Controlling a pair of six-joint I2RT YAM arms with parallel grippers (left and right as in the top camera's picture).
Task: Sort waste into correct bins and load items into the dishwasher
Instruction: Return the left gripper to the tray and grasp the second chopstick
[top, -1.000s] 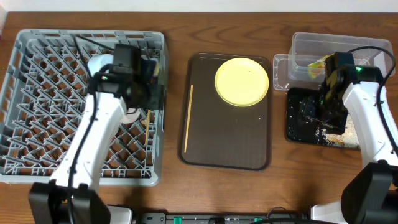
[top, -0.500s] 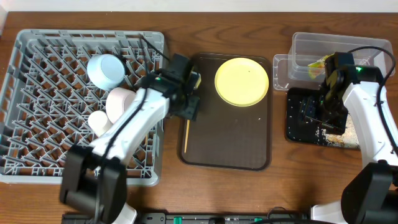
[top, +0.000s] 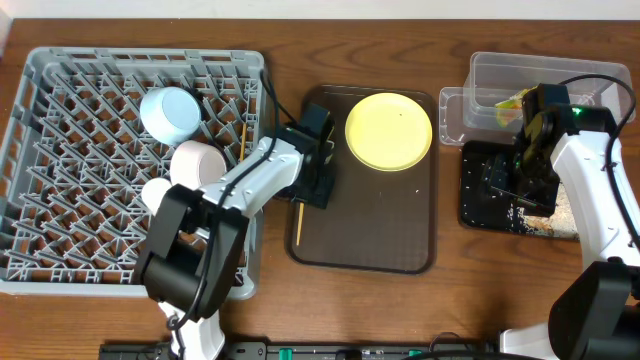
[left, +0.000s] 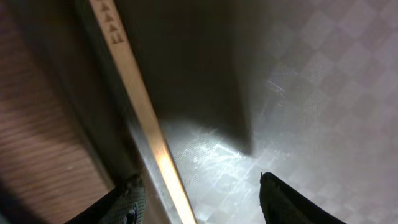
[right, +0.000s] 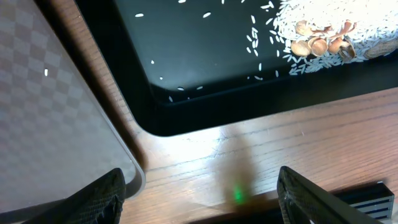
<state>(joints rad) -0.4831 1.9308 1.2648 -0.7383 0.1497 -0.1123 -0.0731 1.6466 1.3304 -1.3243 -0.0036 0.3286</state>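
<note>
Grey rack holds the blue bowl, white bowl and cup among its pegs; yellow plate lies flat — a chopstick left of it; rice heaps in black tray.

Overhead, the left arm covers the upper length of the chopstick on the brown tray; only its lower end shows. The right arm hides part of the black tray and much of the snack wrapper in the clear tub
</note>
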